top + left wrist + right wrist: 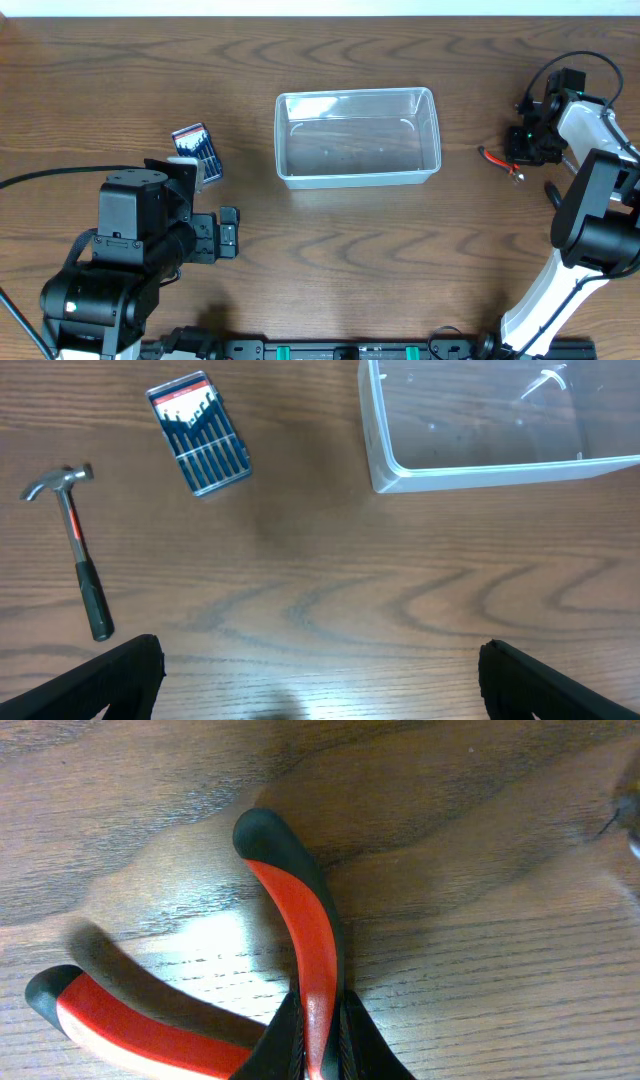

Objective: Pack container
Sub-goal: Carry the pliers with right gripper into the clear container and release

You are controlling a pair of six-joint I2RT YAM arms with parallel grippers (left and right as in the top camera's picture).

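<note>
The container (283, 140), a clear rectangular plastic bin, stands at the table's middle back and holds nothing that I can see; its near left corner shows in the left wrist view (380, 460). My right gripper (318, 1045) is shut on one red-and-black handle of the pliers (300, 910) (497, 160), which lie on the wood right of the bin. My left gripper (320, 690) is open and empty above bare wood at the front left (228, 232). A blue drill-bit case (198, 432) and a hammer (78, 550) lie ahead of it.
The drill-bit case (196, 150) lies left of the bin, partly under the left arm. The hammer is hidden in the overhead view. A dark handle-like object (551, 190) lies by the right arm. The right arm's white link reaches in from the front right.
</note>
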